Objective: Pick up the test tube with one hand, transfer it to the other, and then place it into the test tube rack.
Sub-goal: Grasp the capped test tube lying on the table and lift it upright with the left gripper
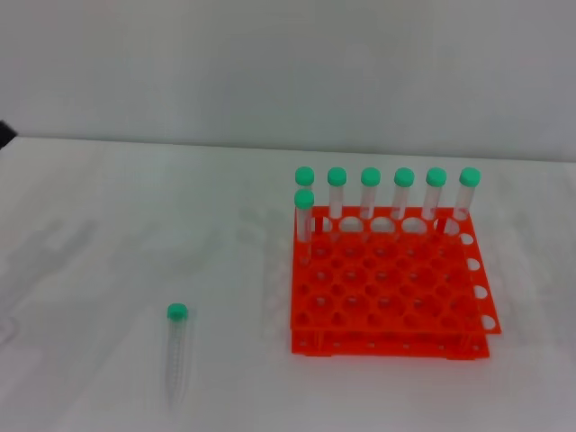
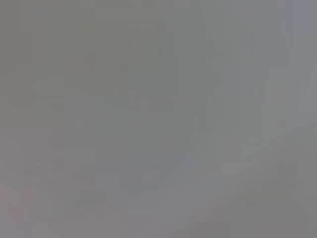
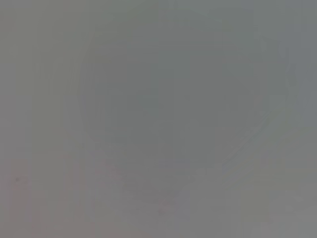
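In the head view a clear test tube [image 1: 175,349] with a green cap lies flat on the white table at the front left, cap toward the back. The orange-red test tube rack [image 1: 389,288] stands to its right. Several like green-capped tubes stand upright in the rack's back row [image 1: 403,193], and one more [image 1: 304,216] stands in the second row at the left. Only the tip of the left gripper shows in the head view. Both wrist views show only a plain grey surface.
The white table [image 1: 135,225] runs back to a pale wall. The dark tip of the left gripper is in the air at the far left edge, in front of where table and wall meet.
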`<control>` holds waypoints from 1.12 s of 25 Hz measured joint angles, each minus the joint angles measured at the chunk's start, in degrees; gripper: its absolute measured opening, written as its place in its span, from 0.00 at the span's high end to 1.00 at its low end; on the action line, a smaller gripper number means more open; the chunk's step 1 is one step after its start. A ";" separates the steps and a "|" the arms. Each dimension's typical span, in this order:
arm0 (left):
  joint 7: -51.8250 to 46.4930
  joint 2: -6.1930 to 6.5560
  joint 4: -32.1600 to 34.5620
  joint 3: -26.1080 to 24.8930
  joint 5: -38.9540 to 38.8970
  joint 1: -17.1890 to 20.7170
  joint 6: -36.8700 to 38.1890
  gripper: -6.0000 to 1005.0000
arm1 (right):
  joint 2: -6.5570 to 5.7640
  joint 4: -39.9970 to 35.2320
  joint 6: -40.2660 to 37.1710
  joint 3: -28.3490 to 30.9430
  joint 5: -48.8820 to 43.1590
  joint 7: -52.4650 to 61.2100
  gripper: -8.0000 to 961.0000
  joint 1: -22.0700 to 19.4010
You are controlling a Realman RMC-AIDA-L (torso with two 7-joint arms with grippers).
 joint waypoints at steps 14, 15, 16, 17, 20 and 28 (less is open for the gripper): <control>-68.88 5.50 32.10 -21.50 77.35 -9.00 7.24 0.14 | 0.01 -0.56 -1.18 -2.73 0.02 0.17 0.09 -1.21; -71.32 5.36 32.90 -23.72 81.80 -10.60 10.02 0.14 | 0.01 -0.58 -1.37 -2.82 0.02 0.26 0.09 -1.21; -74.24 5.38 33.01 -25.68 86.67 -12.78 12.88 0.14 | 0.01 -0.61 -1.64 -2.86 0.01 0.35 0.09 -1.21; -76.23 5.47 33.04 -26.66 89.90 -14.32 14.73 0.14 | 0.01 -0.60 -1.86 -2.86 0.04 0.39 0.09 -1.26; -80.52 5.80 32.87 -27.79 97.29 -18.28 19.61 0.14 | 0.01 -0.61 -2.47 -2.90 0.05 0.47 0.09 -1.45; -86.21 5.72 30.26 -27.55 104.65 -25.71 27.74 0.15 | 0.01 -0.58 -2.53 -2.98 0.01 0.51 0.09 -1.49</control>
